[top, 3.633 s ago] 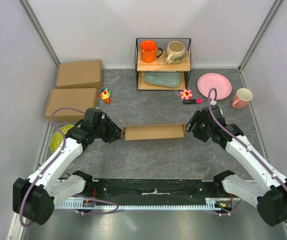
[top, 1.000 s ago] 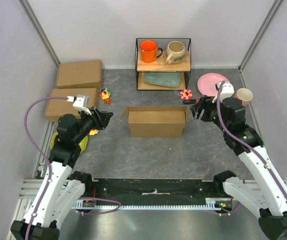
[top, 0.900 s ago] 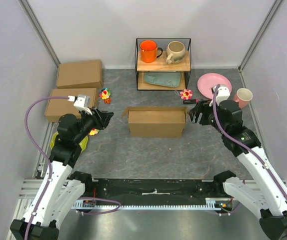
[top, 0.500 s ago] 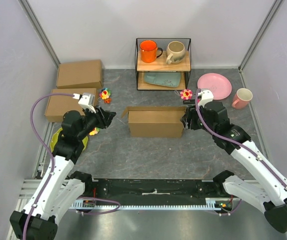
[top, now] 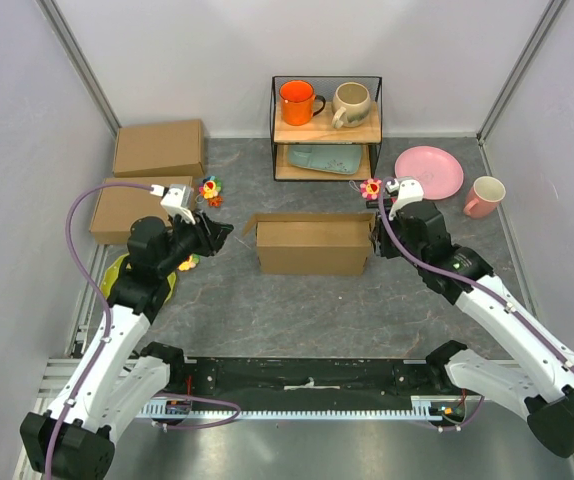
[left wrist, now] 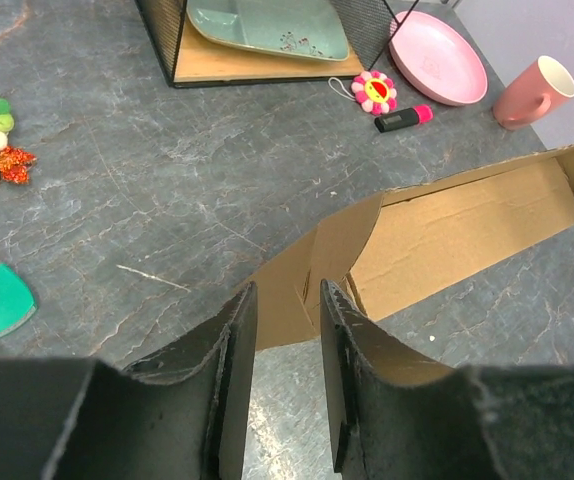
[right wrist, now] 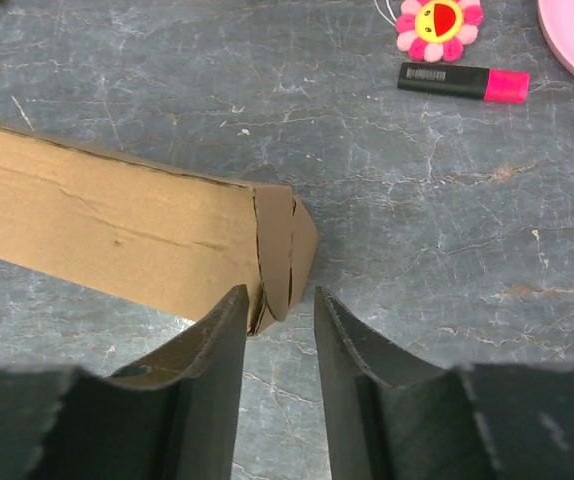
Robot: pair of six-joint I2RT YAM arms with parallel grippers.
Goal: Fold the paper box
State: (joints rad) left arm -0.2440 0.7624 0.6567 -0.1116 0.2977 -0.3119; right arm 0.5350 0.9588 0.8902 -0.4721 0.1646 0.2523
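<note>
One brown corrugated rectangular paper box (top: 312, 255)

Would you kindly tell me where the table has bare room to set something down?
The widest bare patch is the table between the paper box and the arm bases. A narrower strip runs between the box and the wire shelf. Crowded: back right around the pink plate and mug, and left by the closed cardboard boxes.

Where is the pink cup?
In the top view, the pink cup stands upright at the far right of the table, just right of the pink plate and close to the right wall.
</note>
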